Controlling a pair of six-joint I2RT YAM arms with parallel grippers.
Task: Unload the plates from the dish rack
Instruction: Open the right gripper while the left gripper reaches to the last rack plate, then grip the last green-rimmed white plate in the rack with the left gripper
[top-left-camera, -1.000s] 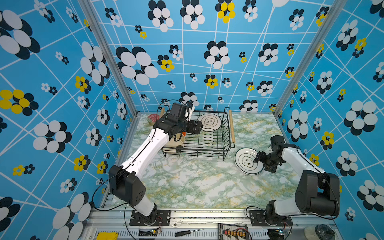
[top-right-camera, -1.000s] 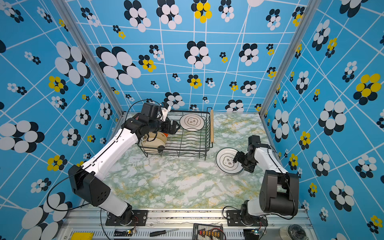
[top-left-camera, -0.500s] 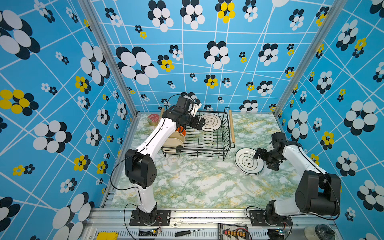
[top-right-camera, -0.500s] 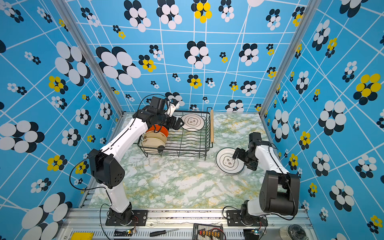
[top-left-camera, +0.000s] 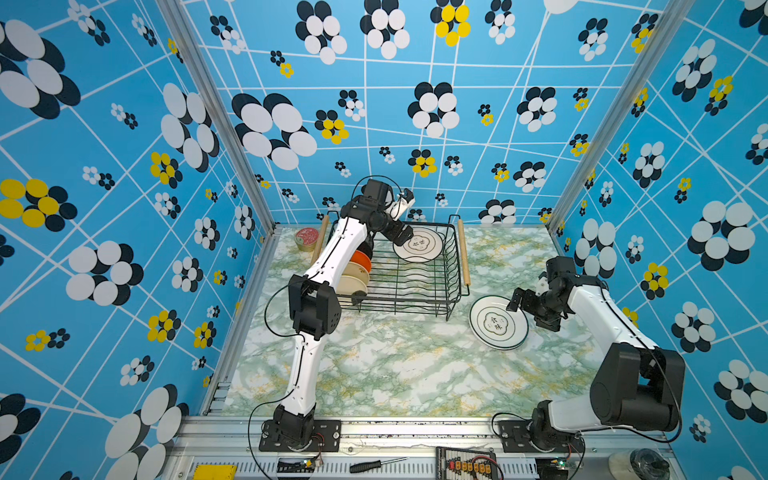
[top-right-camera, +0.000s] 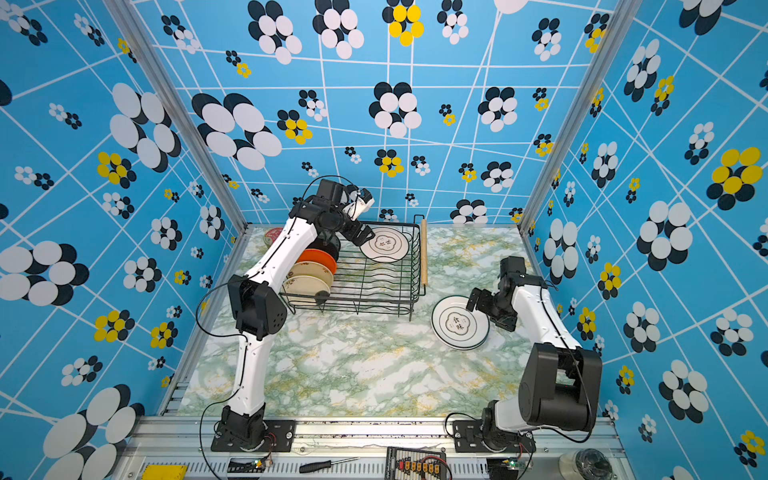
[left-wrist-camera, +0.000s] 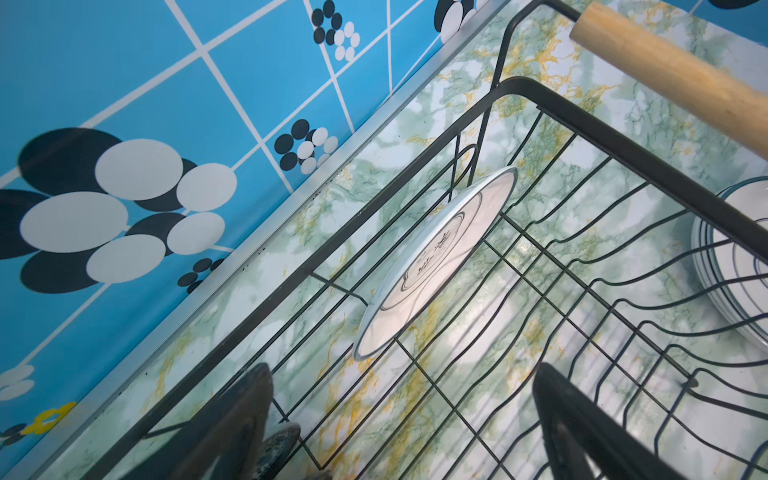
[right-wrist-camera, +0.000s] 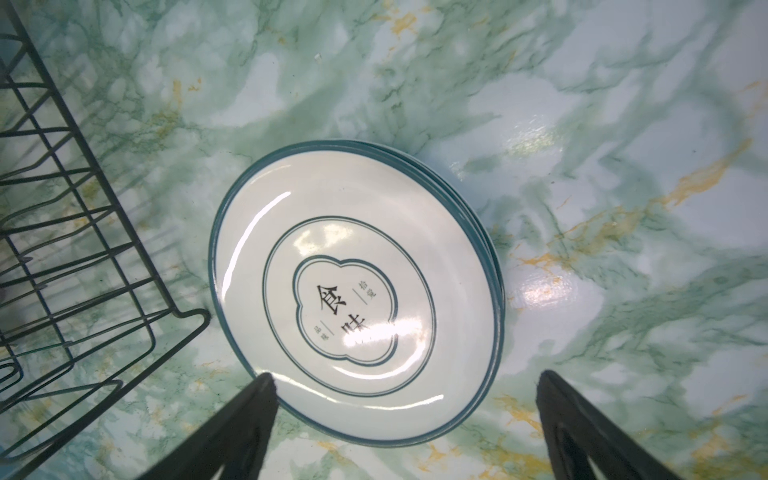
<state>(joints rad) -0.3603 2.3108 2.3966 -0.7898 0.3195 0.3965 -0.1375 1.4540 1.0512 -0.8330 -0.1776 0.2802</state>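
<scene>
- In the far right corner of the dish rack (top-left-camera: 415, 291) (top-right-camera: 374, 286), one white plate (top-left-camera: 417, 245) (top-right-camera: 384, 245) (left-wrist-camera: 436, 266) stands on edge. It is tilted back against the rack's far wire wall, with its lobed emblem facing the near side.
- At the rack's left end, smaller plates stand on edge in a row. An orange plate (top-left-camera: 360, 259) (top-right-camera: 316, 257) is farther back and cream plates (top-left-camera: 353, 286) (top-right-camera: 307, 282) are nearer the front. The left arm partly hides them in both top views.
- Just beside the rack's near right corner, a stack of white plates (top-left-camera: 498, 323) (top-right-camera: 459, 323) (right-wrist-camera: 357, 291) lies flat on the marbled surface (top-left-camera: 395, 374), emblem up.
- The left fingers (top-left-camera: 402, 239) (top-right-camera: 361, 235) (left-wrist-camera: 582, 428) hang over the rack's inside, just left of the leaning white plate. They are spread wide and hold nothing. In the left wrist view the plate is ahead of them and clear of both tips.
- The right fingers (top-left-camera: 515, 300) (top-right-camera: 473, 299) (right-wrist-camera: 232, 428) are at the side of the stack away from the rack. They are wide apart and grip nothing. One tip overlaps the top plate's rim in the right wrist view, but contact cannot be told.
- A wooden handle (top-left-camera: 463, 253) (top-right-camera: 424, 253) (left-wrist-camera: 665, 70) runs along the rack's right side.
- A red-lidded tin (top-left-camera: 306, 237) (top-right-camera: 272, 235) sits on the surface just left of the rack's far left corner.
</scene>
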